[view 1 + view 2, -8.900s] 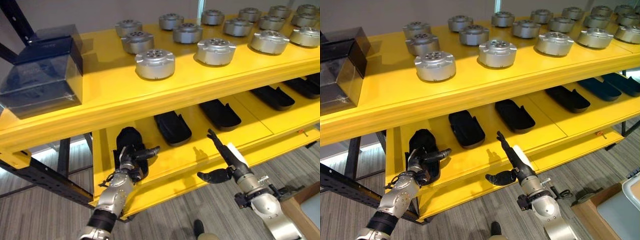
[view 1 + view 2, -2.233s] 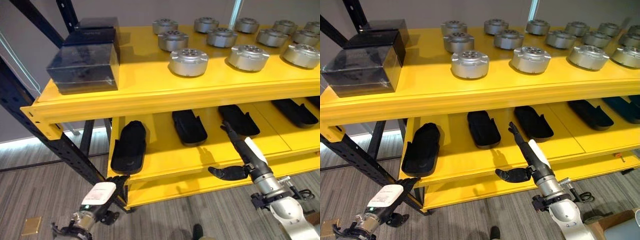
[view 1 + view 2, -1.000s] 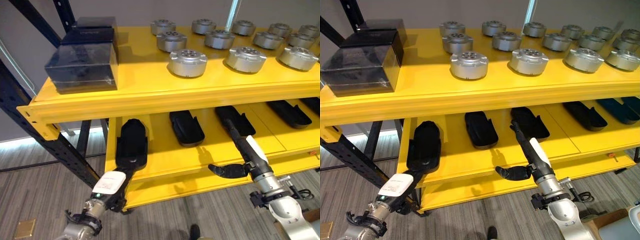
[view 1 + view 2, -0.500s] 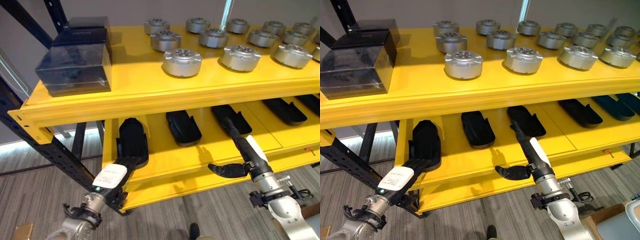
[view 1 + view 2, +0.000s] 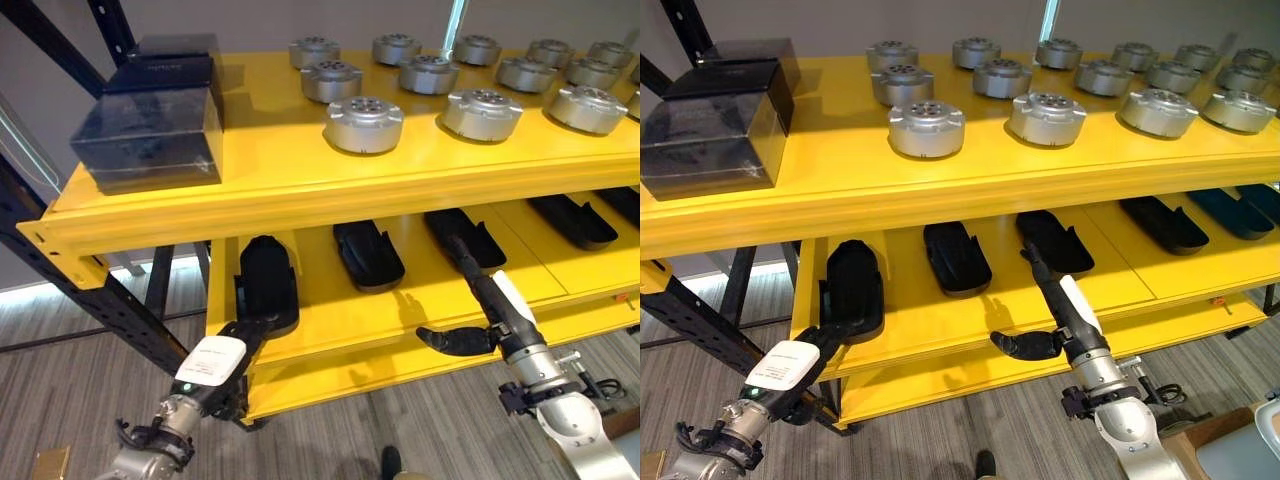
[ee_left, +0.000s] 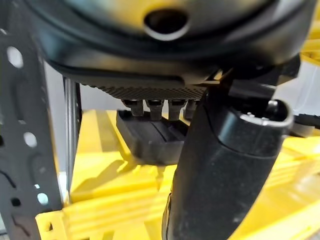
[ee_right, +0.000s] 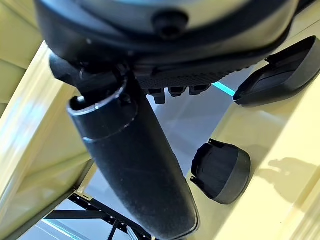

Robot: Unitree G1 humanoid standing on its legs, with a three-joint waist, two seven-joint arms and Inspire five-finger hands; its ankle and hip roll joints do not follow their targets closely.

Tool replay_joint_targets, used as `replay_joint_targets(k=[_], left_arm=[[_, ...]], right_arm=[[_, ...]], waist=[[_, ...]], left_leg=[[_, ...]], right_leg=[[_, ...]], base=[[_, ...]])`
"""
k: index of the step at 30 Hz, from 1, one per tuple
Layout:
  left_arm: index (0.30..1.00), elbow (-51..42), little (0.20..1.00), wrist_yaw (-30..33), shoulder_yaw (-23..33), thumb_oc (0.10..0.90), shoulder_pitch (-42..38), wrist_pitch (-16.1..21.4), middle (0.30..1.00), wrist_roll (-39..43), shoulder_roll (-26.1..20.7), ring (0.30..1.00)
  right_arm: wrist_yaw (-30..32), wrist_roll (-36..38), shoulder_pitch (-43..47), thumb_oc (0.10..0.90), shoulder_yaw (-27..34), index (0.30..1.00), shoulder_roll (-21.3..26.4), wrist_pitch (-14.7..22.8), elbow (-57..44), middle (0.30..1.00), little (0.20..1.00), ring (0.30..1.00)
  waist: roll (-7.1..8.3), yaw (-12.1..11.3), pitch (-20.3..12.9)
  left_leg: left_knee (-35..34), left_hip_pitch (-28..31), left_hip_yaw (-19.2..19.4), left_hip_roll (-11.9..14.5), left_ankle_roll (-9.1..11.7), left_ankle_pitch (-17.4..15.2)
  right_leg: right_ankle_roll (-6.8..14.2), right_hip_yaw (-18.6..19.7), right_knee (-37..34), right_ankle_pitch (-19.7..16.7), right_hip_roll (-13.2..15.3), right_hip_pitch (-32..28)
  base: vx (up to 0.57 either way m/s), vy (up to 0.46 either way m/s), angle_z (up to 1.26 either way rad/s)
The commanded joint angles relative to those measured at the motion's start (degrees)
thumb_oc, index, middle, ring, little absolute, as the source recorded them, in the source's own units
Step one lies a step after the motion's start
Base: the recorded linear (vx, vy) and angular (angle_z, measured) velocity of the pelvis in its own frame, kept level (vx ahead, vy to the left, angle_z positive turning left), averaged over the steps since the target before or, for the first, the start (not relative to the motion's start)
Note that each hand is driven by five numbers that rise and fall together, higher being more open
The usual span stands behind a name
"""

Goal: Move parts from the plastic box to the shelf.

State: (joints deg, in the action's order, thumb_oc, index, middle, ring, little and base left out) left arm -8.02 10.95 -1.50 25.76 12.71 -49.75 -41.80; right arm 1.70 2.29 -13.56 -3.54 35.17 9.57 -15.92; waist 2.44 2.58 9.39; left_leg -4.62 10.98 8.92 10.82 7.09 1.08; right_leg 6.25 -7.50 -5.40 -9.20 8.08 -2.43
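Several black elongated parts lie in a row on the lower board (image 5: 330,310) of the yellow shelf. The leftmost black part (image 5: 267,280) sits just beyond my left hand (image 5: 215,360). That hand is open, holds nothing, and its straight fingers reach the board's front edge; the same part (image 6: 150,142) shows past them in the left wrist view. My right hand (image 5: 495,300) is open over the board's front, fingers pointing at the third black part (image 5: 466,236) and thumb spread wide. In the right wrist view two black parts (image 7: 220,170) lie beyond the thumb.
Several silver round parts (image 5: 364,123) stand on the shelf's upper board. Dark plastic-wrapped boxes (image 5: 150,135) sit one behind another at its left end. A black perforated rack upright (image 5: 110,300) slants down beside my left hand. A brown box corner (image 5: 1240,450) shows on the floor at lower right.
My left hand moved back and slightly down from the leftmost black part to the lower board's edge. The right hand has risen slightly. The camera shifted.
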Motion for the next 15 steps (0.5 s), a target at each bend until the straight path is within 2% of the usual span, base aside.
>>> replay_joint_targets(k=[1,8,15], left_arm=[[1.000,-6.3,1.000,7.1,7.1,0.900,-5.3,2.2,1.000,5.1,-2.4,1.000],[1.000,-11.8,1.000,8.6,9.4,0.900,-4.8,3.5,1.000,7.3,-2.5,1.000],[1.000,-12.6,1.000,6.7,7.1,0.900,-4.4,4.6,1.000,9.3,-3.3,1.000]], right_arm=[[2.9,0.3,5.9,0.900,4.5,1.000,0.4,4.8,-6.6,1.000,1.000,1.000],[2.5,0.7,5.9,0.900,4.0,1.000,1.0,5.1,-7.1,1.000,1.000,1.000],[2.8,0.6,5.9,0.900,4.1,1.000,1.3,5.1,-7.2,1.000,1.000,1.000]], waist=[[1.42,-0.3,-0.4],[1.59,-0.4,-0.4],[1.65,-0.4,0.0]], left_leg=[[1.8,-1.6,-2.3,0.1,-0.9,-0.4],[1.9,-1.7,-2.6,0.0,-1.0,-0.4],[2.0,-1.9,-2.7,0.1,-1.0,-0.4]], right_leg=[[2.6,-3.5,2.5,4.0,3.0,-3.2],[2.6,-3.8,2.6,4.0,3.0,-3.3],[2.6,-3.8,2.8,4.1,2.9,-3.0]], base=[[0.00,0.000,0.00],[0.00,-0.003,0.03],[0.00,0.000,0.00]])
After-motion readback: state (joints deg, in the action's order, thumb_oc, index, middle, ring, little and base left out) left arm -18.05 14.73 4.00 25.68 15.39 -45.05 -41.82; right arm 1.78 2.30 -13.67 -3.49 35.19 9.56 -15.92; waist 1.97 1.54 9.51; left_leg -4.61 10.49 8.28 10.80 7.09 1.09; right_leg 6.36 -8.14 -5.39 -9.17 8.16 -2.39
